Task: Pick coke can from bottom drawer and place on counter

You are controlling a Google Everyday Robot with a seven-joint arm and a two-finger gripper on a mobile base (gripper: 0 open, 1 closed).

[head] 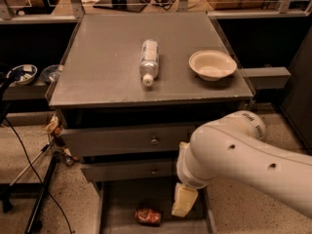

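The coke can (148, 216), small and red, lies on its side on the grey floor of the pulled-out bottom drawer (122, 204) at the lower edge of the view. My gripper (184, 200) hangs at the end of the white arm, just right of the can and slightly above it, apart from it. Both pale fingers show. The counter (112, 67) is the grey cabinet top above the two knobbed drawers.
A clear plastic bottle (148, 61) lies on the counter's middle, cap toward me. A beige bowl (212, 64) sits on its right part. The white arm (243, 165) covers the cabinet's lower right. Cables and a stand leg (41, 199) lie at left.
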